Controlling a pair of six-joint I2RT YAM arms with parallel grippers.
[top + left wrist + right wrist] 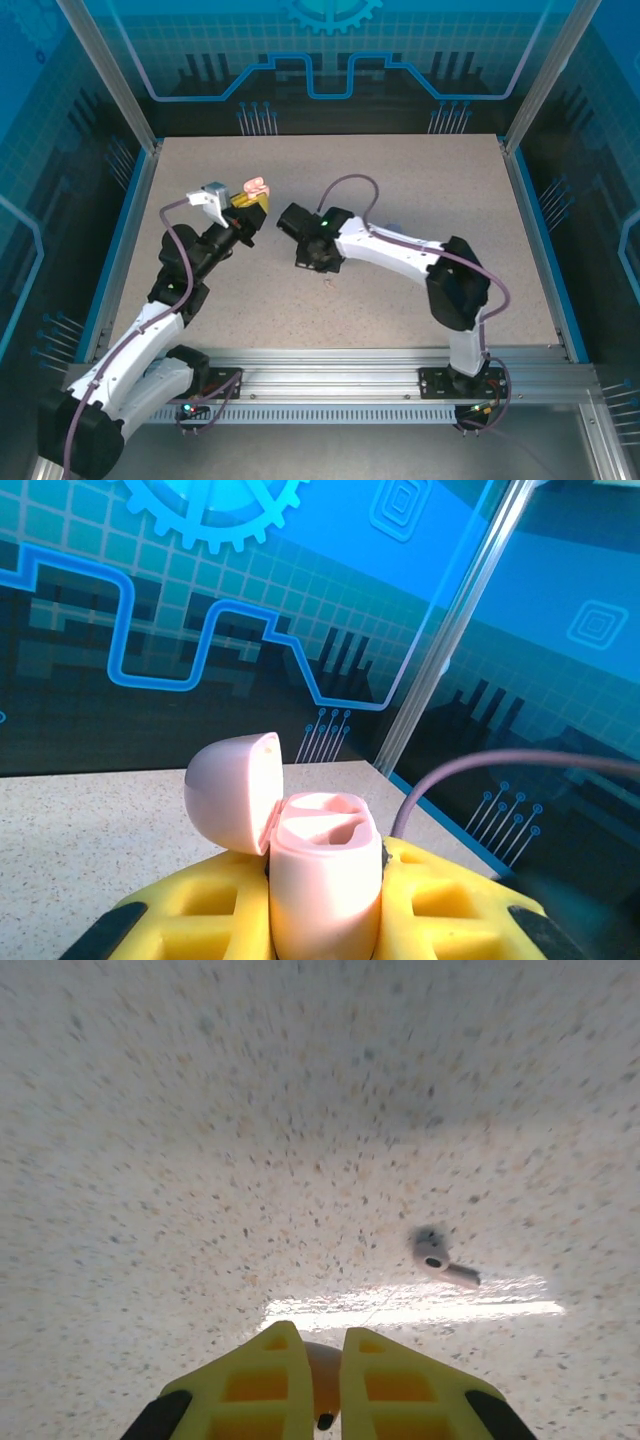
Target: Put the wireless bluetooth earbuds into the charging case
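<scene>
My left gripper (325, 920) is shut on a pale pink charging case (325, 880), held upright between the yellow fingers (200, 910). The case's lid (232, 790) hangs open to the left, and both sockets look empty. From above, the same case (258, 187) sits raised over the table's left centre in the left gripper (250, 203). My right gripper (315, 1338) points down close to the tabletop, shut on a pale pink earbud (322, 1380). A second pale earbud (440, 1260) lies on the table just ahead and to its right, and shows from above as a speck (327, 277) below the right gripper (312, 255).
The speckled tabletop (420, 200) is walled by blue-rimmed panels and aluminium posts (140, 130). A purple cable (350, 185) loops above the right wrist. Both arms meet near the table's middle, a short gap apart.
</scene>
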